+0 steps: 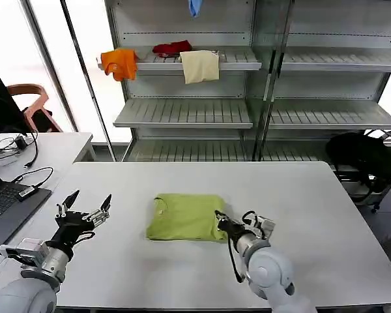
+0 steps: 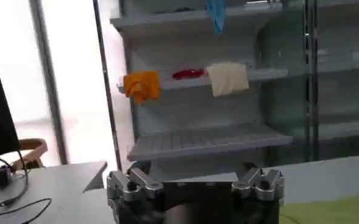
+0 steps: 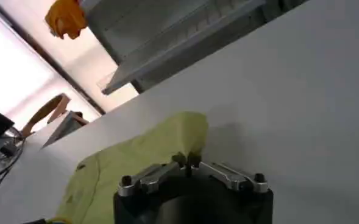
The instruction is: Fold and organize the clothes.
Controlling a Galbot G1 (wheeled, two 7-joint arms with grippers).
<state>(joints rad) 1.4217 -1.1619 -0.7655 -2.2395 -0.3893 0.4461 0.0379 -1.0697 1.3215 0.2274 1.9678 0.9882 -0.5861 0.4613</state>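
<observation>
1. Right gripper (image 1: 219, 218) at lower centre, jaws clenched on the lime T-shirt's (image 1: 186, 216) near corner; best lift smoothly, keeping edges aligned.
2. Left gripper (image 1: 88, 207) hovered lower left, jaws released.
3. The shirt lay folded mid-table (image 1: 313, 195).

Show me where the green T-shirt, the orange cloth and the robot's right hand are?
green T-shirt (image 1: 186, 217), head view, middle of the folded cloth.
orange cloth (image 1: 119, 63), head view, its front face.
right hand (image 1: 219, 218), head view, between fingertips.
</observation>
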